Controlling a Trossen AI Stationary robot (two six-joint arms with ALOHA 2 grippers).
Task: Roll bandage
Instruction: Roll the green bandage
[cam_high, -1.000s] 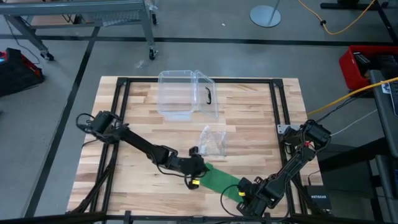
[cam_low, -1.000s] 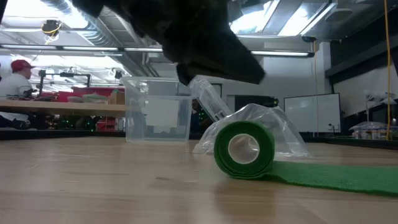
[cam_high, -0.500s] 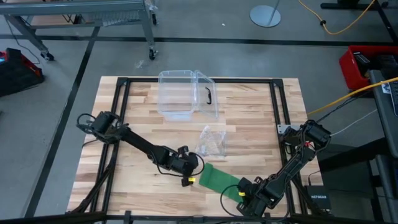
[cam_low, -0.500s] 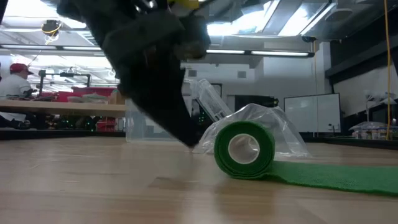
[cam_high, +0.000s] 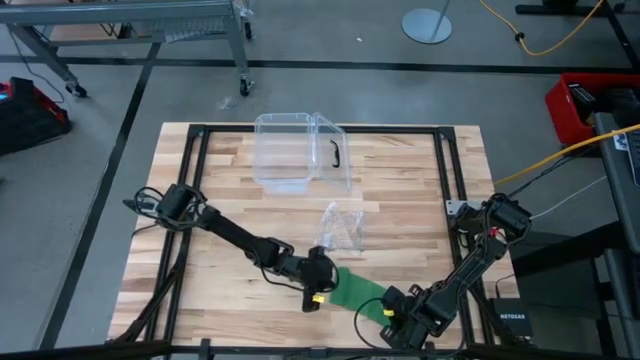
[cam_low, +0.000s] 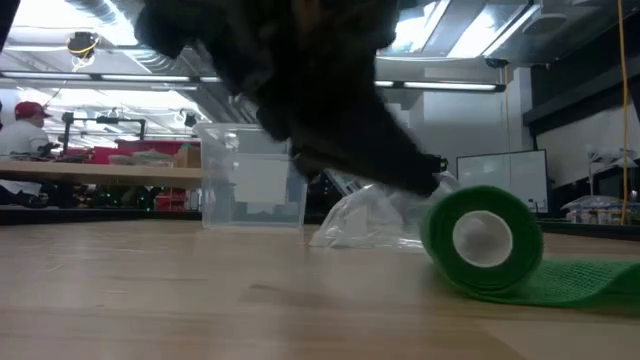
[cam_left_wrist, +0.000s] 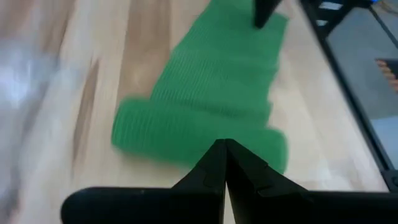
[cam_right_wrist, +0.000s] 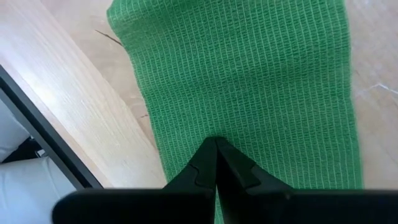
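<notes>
The green bandage lies near the table's near edge. Its rolled part (cam_low: 483, 240) stands on its round side on the wood. Its flat strip (cam_high: 365, 292) runs from the roll toward the table's right. My left gripper (cam_left_wrist: 222, 148) is shut, its tips at the roll (cam_left_wrist: 186, 134) on the side away from the strip. My right gripper (cam_right_wrist: 216, 142) is shut too, with its tips on the strip (cam_right_wrist: 249, 81) near the free end. In the left wrist view its fingertips show at the strip's far end. My left gripper's shut fingertips (cam_left_wrist: 211, 163) push against the roll's upper side (cam_left_wrist: 205, 138), the side away from the strip. The fingers slant down from the table's left and lie across the roll's length. The roll rests on the table. My right gripper presses its shut fingertips (cam_right_wrist: 208, 158) down on the flat strip (cam_right_wrist: 186, 134) near its free end, pointing steeply down. There the cloth lies flat on the wood.
A clear plastic box (cam_high: 300, 150) with a black handle stands at the far middle of the table. A crinkly clear wrapper (cam_high: 342, 228) lies just beyond the roll. Black frame rails (cam_high: 443, 170) run along the table's edges. A person (cam_low: 20, 125) sits in the room behind.
My left gripper has sunk, tipped further down and gone slightly toward the table's near edge against the roll. The roll has rolled along the strip toward my right gripper, taking up cloth, so the flat part is shorter. The free end has stayed put.
</notes>
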